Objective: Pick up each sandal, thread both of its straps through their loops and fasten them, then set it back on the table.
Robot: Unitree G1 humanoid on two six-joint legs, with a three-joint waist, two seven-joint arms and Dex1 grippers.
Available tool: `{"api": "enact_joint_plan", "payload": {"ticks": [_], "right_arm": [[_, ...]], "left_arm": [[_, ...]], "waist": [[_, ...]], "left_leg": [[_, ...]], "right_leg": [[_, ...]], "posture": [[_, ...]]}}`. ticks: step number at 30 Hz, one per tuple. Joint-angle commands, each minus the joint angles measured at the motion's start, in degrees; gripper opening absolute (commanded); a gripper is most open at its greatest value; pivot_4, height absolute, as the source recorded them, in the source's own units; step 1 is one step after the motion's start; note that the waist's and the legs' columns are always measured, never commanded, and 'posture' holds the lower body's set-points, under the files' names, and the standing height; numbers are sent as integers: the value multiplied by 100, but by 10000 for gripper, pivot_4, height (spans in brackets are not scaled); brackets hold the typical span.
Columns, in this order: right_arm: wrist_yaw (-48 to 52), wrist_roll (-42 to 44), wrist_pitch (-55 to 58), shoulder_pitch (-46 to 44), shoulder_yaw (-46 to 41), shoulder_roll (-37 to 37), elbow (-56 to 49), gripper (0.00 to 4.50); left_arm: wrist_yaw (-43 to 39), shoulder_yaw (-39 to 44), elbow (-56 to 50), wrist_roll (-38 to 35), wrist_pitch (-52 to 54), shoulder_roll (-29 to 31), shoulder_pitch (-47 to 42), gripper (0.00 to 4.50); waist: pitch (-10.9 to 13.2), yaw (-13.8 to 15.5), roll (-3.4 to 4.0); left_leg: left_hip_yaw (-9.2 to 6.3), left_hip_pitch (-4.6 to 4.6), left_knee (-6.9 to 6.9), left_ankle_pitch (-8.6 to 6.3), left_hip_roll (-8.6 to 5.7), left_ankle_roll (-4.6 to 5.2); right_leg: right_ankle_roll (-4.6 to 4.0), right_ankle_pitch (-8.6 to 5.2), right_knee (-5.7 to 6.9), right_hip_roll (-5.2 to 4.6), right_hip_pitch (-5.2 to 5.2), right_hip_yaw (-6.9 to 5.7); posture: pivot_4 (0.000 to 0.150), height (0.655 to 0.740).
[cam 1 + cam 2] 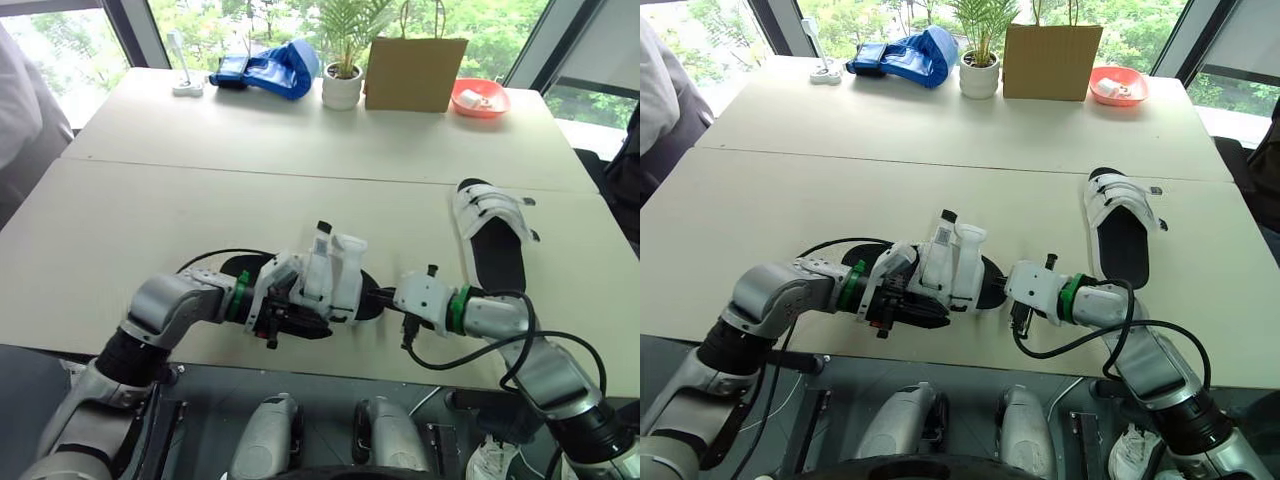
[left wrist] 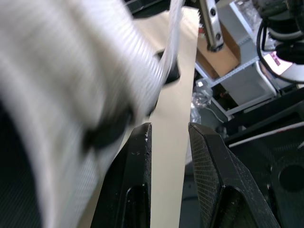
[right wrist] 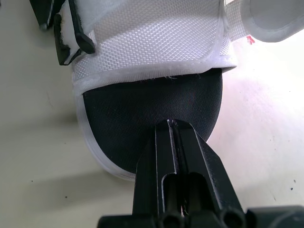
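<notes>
Left end effector [image 2: 169, 129] slightly parted, right end effector [image 3: 173, 124] closed, arms converging

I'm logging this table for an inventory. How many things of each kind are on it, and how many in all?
Sandals: 2
Potted plant: 1
Brown paper bag: 1
Red bowl: 1
Blue glove: 1
Small white object: 1
Total: 7

Bright daylight thru far windows [image 1: 250, 25]; soft shadow beside sandal [image 3: 152, 99]; table [image 3: 266, 118] glare, R wrist view
</notes>
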Motion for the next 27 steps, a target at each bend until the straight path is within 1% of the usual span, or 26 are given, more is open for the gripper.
{"api": "enact_joint_plan", "payload": {"ticks": [1,3,5,6,9,10,11,19,27], "right_arm": [[99,-87,172,163,274,18,170,0],[100,-92,170,169,274,18,166,0],[102,-97,171,198,268,7,138,0],[101,-97,175,206,263,4,128,0],[104,-95,175,241,234,-15,103,0],[105,-100,175,247,230,-16,99,0],[107,-104,179,250,229,-16,94,0],[115,-120,190,251,226,-10,78,0],[119,-165,131,234,257,-18,143,0]], "left_arm": [[94,-41,-113,38,-82,-91,-33,12190],[132,-62,-99,63,-93,-148,-23,12190],[131,-61,-122,57,-80,-170,-8,17497],[112,-64,-141,53,-83,-161,-9,20836],[119,-83,-185,77,-82,-128,-17,34598],[98,-104,-190,86,-62,-102,-25,40078],[63,-131,-198,98,-62,-68,-31,44633],[193,-42,-123,17,-1,-296,-108,44633],[191,235,-28,-263,204,-339,-235,44633]], "waist": [[0,3,1],[0,6,1],[0,8,1],[0,8,1],[-1,18,1],[-1,21,1],[-1,21,1],[0,19,1],[0,15,1]], "left_leg": [[0,0,-1,0,0,0],[0,0,-1,1,0,-1],[0,0,1,1,0,-1],[0,0,1,1,0,-1],[0,0,1,1,0,-1],[-1,1,1,0,0,-1],[0,1,1,0,0,-1],[0,-1,1,1,0,0],[-1,-2,1,0,0,0]], "right_leg": [[0,0,0,1,-1,0],[0,0,0,1,0,0],[0,0,0,0,2,0],[0,0,0,0,2,0],[0,0,-1,-1,2,0],[0,0,-1,-2,4,-1],[0,0,-2,-2,5,-1],[0,0,-1,-2,1,0],[0,0,-1,-2,-2,0]], "posture": [[1500,7209],[1500,7209],[1500,7209],[1500,7209],[1500,7209],[1500,7209],[1500,7209],[1500,7209],[1500,7209]]}}
